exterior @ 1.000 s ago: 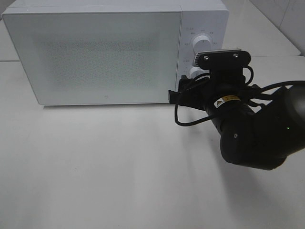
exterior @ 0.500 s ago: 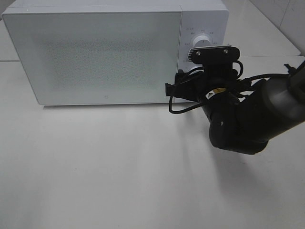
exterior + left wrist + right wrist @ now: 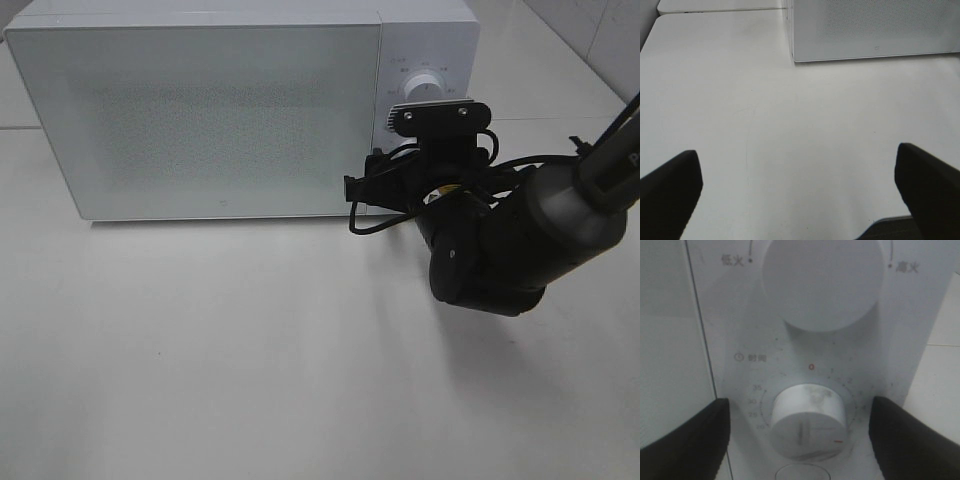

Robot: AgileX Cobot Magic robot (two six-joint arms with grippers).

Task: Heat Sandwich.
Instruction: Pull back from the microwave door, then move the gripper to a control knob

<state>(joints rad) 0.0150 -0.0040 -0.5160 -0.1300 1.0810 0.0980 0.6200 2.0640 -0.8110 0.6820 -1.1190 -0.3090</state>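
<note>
**Right pincer** [image 3: 799, 405]: jaws wide, one dark finger [image 3: 685, 440] on each side of the lower timer knob [image 3: 807, 422]. A strip of white panel shows between the knob and each finger, so nothing is gripped or touched. From the high camera the jaws are hidden behind the wrist mount, and the right arm [image 3: 500, 240] is stretched toward the control panel.

**Left pincer** [image 3: 796, 152]: jaws spread fully, holding nothing, over the bare white table [image 3: 790, 100], with the microwave's lower front corner ahead.

**Microwave** [image 3: 200, 110]: white, at the back of the table, door shut. The upper knob [image 3: 822, 280] sits above the timer knob.

**Sandwich**: not seen in any view. The shut door's frosted front hides the inside, so its place cannot be told.
</note>
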